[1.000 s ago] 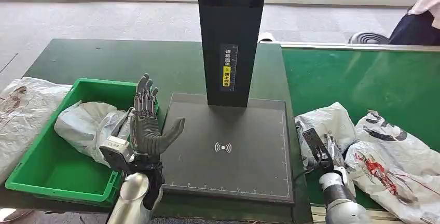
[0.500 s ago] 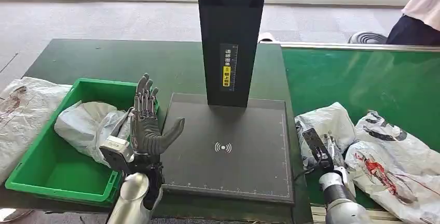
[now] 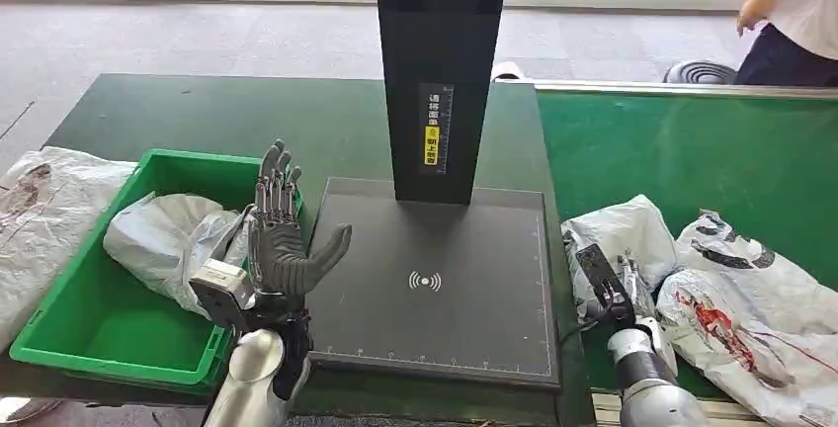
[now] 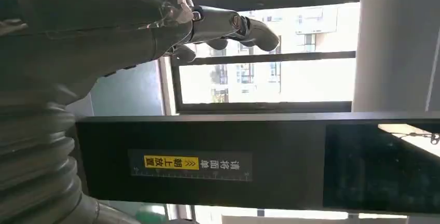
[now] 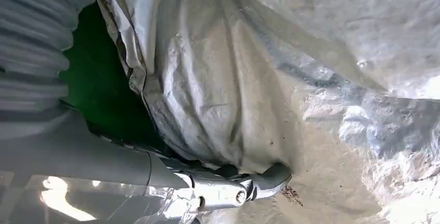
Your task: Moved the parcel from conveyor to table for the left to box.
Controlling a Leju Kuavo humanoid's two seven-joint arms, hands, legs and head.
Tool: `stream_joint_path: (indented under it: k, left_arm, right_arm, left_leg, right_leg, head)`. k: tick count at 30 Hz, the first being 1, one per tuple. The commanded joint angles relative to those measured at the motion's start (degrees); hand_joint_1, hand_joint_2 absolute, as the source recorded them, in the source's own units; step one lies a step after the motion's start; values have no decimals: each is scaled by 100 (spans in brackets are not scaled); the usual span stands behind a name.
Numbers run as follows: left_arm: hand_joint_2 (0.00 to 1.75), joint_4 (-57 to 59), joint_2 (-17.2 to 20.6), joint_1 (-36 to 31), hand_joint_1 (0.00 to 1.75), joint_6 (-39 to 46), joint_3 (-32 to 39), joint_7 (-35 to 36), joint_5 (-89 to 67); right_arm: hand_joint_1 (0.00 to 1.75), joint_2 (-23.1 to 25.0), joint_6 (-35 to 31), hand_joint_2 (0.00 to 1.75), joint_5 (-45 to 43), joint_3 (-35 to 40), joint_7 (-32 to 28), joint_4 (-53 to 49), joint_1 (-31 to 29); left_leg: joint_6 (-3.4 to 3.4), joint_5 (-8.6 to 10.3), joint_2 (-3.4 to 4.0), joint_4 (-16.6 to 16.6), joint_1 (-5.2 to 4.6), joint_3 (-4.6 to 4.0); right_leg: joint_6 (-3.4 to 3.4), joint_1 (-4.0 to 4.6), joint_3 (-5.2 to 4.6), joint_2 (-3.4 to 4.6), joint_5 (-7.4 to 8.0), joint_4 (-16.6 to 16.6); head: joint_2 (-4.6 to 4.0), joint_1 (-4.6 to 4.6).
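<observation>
You see the left hand (image 3: pixel 280 239) raised with its fingers apart and holding nothing, standing between the green bin (image 3: pixel 59 333) on its outer side, where one white bag (image 3: pixel 163 237) lies, and the black scanner plate (image 3: pixel 435 284) on its inner side. Your right hand (image 3: pixel 618 289) is low on the green conveyor (image 3: pixel 692 150) and its fingers (image 5: pixel 259 182) press into the white parcel (image 3: pixel 618 234) just ahead of it, but I cannot tell if the grip is already closed. A second white parcel (image 3: pixel 751 318) with red print lies touching the first one, on the outer side of the right hand.
</observation>
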Motion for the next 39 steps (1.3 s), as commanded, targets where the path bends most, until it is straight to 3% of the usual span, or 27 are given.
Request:
stream_joint_path:
  k: [1,39]
  left_arm:
    - [175,149,-191,403,0,10,-160,28,24]
    - [175,149,-191,403,0,10,-160,28,24]
  right_arm:
    - [0,-53,37,175,4,62,51,301,-9]
    - [0,-53,37,175,4,62,51,301,-9]
  left_leg:
    - [2,-2,8,-11,-1,14]
    - [3,1,12,-21,-2,19]
  right_leg:
    - [-2,0,12,6,1,-12]
    - [-3,-1,17,9,5,-23]
  head:
    - [0,0]
    - [0,0]
